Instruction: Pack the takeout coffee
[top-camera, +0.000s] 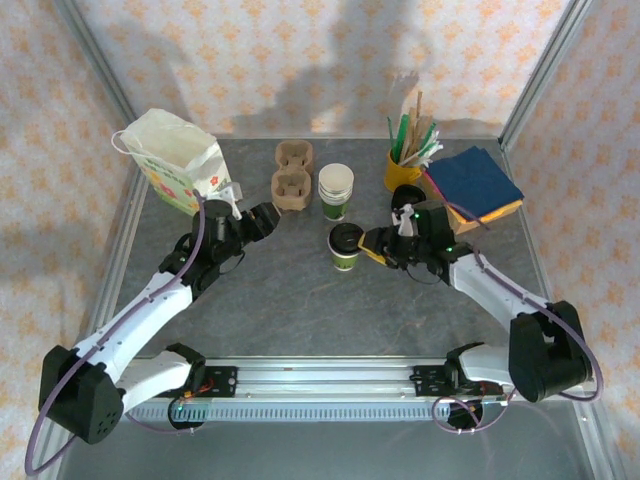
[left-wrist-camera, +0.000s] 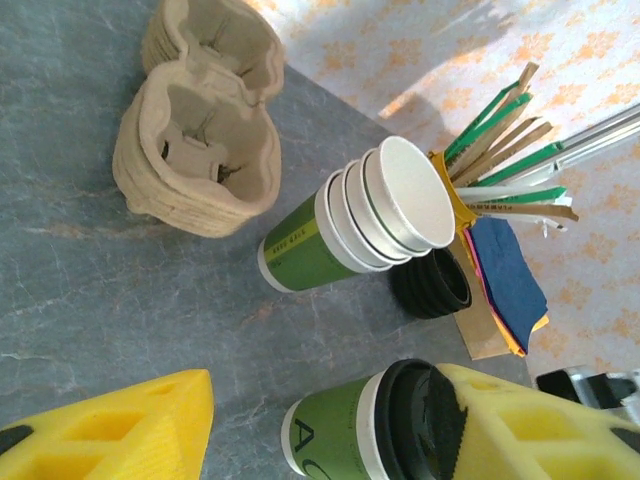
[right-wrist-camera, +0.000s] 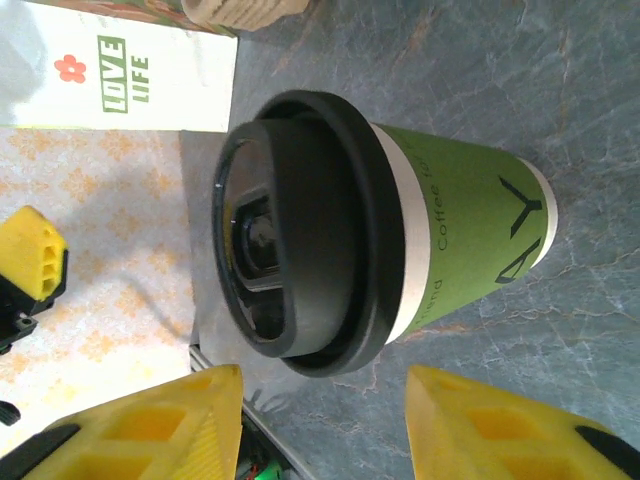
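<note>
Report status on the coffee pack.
Left hand open, right hand open, nothing held. Lidded coffee upright on table, just off right hand. Cup stack close behind it.

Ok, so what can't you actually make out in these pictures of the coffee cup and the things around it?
Contents of the lidded coffee cup: right wrist view, its black lid covers the mouth.
Inside of the paper bag: top view, its own walls hide it.
How many lids the black lid stack holds: left wrist view, the stack of lidless cups stands partly in front.
</note>
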